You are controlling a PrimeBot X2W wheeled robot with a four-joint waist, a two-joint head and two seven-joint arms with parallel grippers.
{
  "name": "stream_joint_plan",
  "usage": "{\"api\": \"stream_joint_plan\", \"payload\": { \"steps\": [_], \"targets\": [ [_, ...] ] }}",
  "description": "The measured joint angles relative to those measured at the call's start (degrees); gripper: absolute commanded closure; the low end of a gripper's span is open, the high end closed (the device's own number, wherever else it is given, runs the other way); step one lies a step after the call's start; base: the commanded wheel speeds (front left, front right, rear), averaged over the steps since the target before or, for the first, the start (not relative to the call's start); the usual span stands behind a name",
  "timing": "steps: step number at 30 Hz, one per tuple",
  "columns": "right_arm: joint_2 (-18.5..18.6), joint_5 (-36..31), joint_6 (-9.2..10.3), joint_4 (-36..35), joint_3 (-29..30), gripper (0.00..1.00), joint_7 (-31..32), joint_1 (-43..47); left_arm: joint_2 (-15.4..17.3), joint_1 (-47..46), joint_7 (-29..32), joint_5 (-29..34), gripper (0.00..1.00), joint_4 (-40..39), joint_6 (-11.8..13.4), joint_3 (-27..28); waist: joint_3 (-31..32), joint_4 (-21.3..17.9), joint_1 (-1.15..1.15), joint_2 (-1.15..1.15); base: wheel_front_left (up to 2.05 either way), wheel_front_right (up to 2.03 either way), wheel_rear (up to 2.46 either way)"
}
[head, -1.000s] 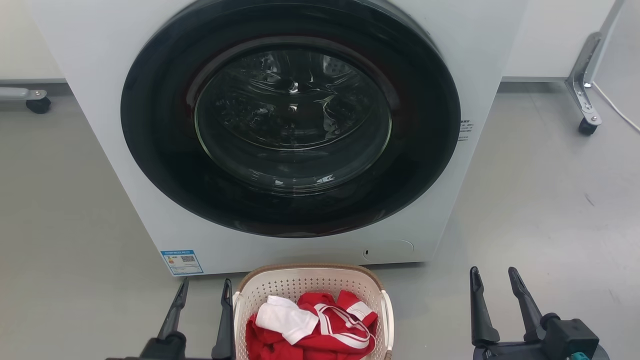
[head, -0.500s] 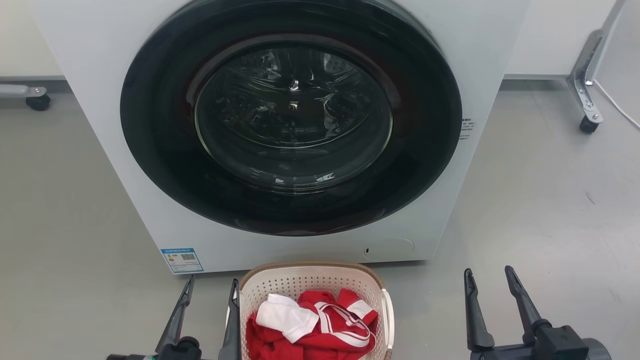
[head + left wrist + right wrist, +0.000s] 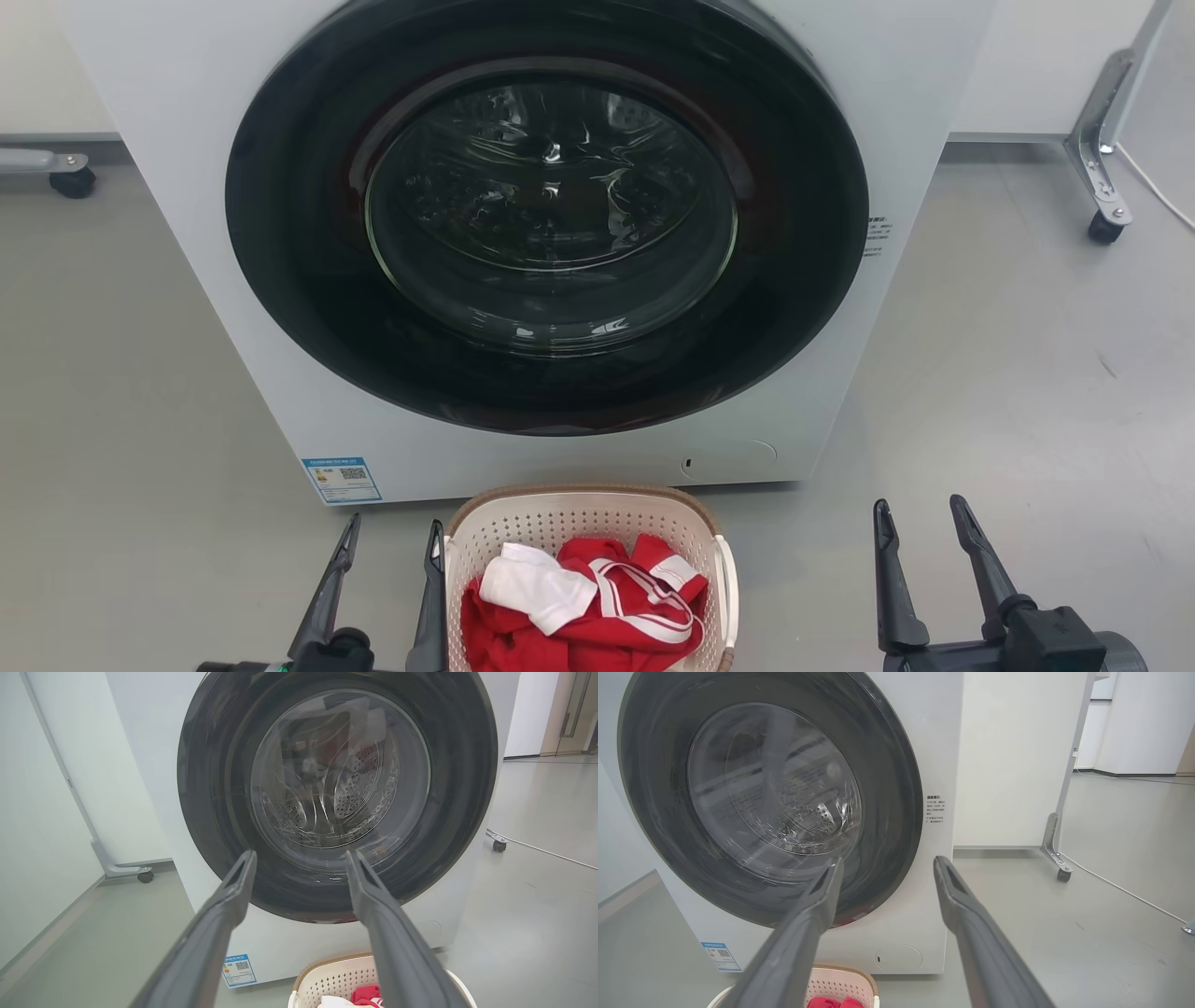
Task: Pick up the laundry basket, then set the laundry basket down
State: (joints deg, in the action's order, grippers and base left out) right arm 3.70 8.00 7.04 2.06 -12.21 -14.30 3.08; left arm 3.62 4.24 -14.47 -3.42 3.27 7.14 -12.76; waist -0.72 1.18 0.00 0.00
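At the bottom of the head view, you have the left gripper (image 3: 394, 523) at lower left with its two dark fingers spread apart and nothing between them. Its inner finger (image 3: 434, 597) runs just beside the left edge of the laundry basket (image 3: 560, 523); you cannot tell from here whether it touches. The basket sits on the grey floor (image 3: 1027, 373) at bottom centre, its lower part cut off by the frame edge. Its brown woven-look rim and perforated cream wall are plain to see, and a white side handle (image 3: 726, 588) shows on its right. Inside it lie a red garment with white stripes (image 3: 597, 635) and a white cloth (image 3: 537, 586) on top of the red. At lower right, your right gripper (image 3: 920, 504) is also spread wide and empty, standing well apart from the basket's right handle over bare floor. Just beyond the basket stands the white washing machine (image 3: 280, 373), its round dark door (image 3: 546, 215) shut, with a blue label (image 3: 341, 479) at its lower left corner. Farther back, a caster (image 3: 1104, 227) on a metal bracket shows at upper right with a pale cable (image 3: 1153, 187) beside it, and another caster (image 3: 70, 182) at upper left.
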Motion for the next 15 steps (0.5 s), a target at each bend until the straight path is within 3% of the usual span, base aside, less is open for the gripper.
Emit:
{"api": "stream_joint_plan", "payload": {
  "steps": [15],
  "targets": [
    [-0.1,0.0,-0.69,-1.0,0.5,0.00,-0.2,-0.3,-0.1,-0.3,0.0,0.1,0.00,-0.5,0.0,0.5,-3.1,0.1,0.00,0.00,0.00,0.00,0.00]
  ]
}}
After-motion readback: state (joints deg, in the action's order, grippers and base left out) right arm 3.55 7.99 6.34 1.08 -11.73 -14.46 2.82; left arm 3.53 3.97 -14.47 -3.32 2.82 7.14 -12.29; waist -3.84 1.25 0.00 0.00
